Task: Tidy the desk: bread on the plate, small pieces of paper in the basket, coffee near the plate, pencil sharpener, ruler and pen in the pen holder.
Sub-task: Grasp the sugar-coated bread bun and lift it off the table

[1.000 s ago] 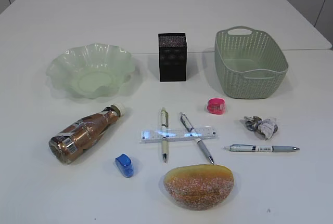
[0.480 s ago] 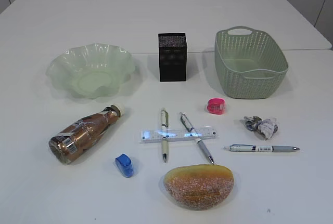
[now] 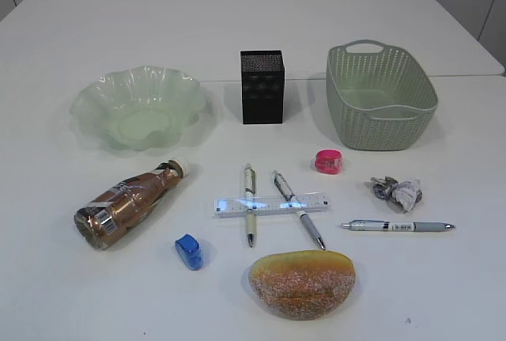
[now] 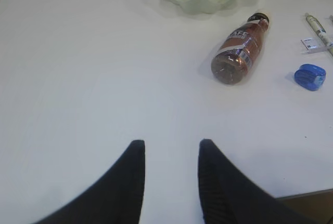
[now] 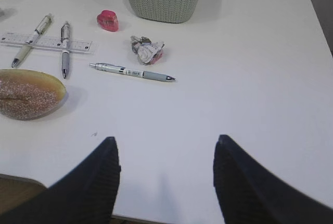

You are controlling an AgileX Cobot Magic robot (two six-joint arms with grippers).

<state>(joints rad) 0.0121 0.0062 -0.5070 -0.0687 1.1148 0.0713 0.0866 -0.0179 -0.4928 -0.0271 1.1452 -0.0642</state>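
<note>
Nothing is tidied yet, and neither arm shows in the exterior view. The left gripper (image 4: 169, 177) hovers over bare desk (image 3: 443, 293) at the near left edge, jaws parted narrowly and empty; the right gripper (image 5: 166, 177) hovers at the near right edge, jaws wide and empty. The bread (image 3: 302, 283) lies at the front centre, long axis across the desk, ahead and to the left of the right gripper, which looks the nearer of the two. The coffee (image 3: 130, 203) lies on its side, cap pointing back toward the plate (image 3: 95, 104), base toward the left gripper, ahead and to its right; the left arm seems best placed for it. The ruler (image 3: 312, 201) lies crosswise under two pens (image 3: 250, 214) just behind the bread, both pens running front to back; a third pen (image 3: 398, 226) lies crosswise on the right, near the crumpled paper (image 3: 398, 191). A blue sharpener (image 3: 189, 251) sits between coffee and bread, a pink sharpener (image 3: 328, 161) in front of the basket (image 3: 379, 127). Plate and basket hold nothing; whether the holder (image 3: 262, 88), standing between them at the back, has anything in it I cannot tell.
</note>
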